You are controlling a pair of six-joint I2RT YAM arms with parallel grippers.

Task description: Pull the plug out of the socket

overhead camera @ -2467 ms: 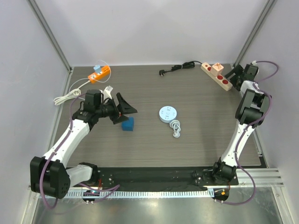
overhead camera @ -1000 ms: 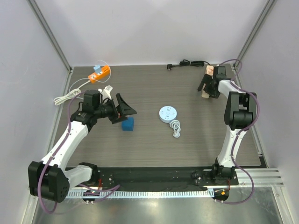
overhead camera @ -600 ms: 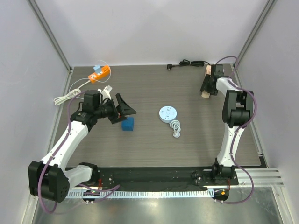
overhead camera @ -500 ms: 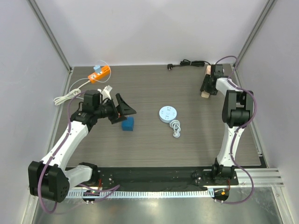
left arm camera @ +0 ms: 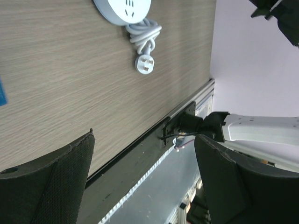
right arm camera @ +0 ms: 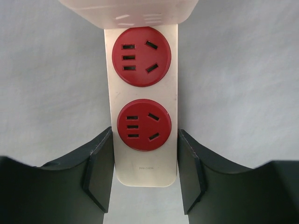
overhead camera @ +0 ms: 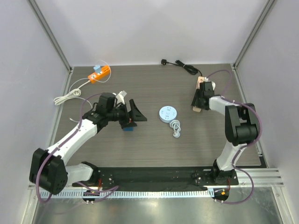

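Observation:
The socket is a cream power strip (right arm camera: 145, 154) with two red outlets showing, low at the table top, with the grey table top behind it. My right gripper (right arm camera: 145, 179) is shut on its lower end, one finger on each long side. A white plug block (right arm camera: 126, 9) sits on the strip just above the upper outlet, cut off by the frame's top edge. In the top view the right gripper (overhead camera: 198, 99) holds the strip (overhead camera: 195, 108) at the table's right-centre, with the strip's black cord (overhead camera: 180, 65) trailing back. My left gripper (overhead camera: 138, 111) hangs open and empty left of centre.
A round white socket (overhead camera: 167, 113) with its coiled cord and white plug (left arm camera: 145, 65) lies mid-table. A blue block (overhead camera: 128, 126) sits just under the left gripper. An orange power strip (overhead camera: 100, 73) and white cable (overhead camera: 67, 95) lie at the back left.
The right gripper closed on the power strip and carried it left and nearer, dragging the black cord. The left arm shifted right, over the blue block, still open.

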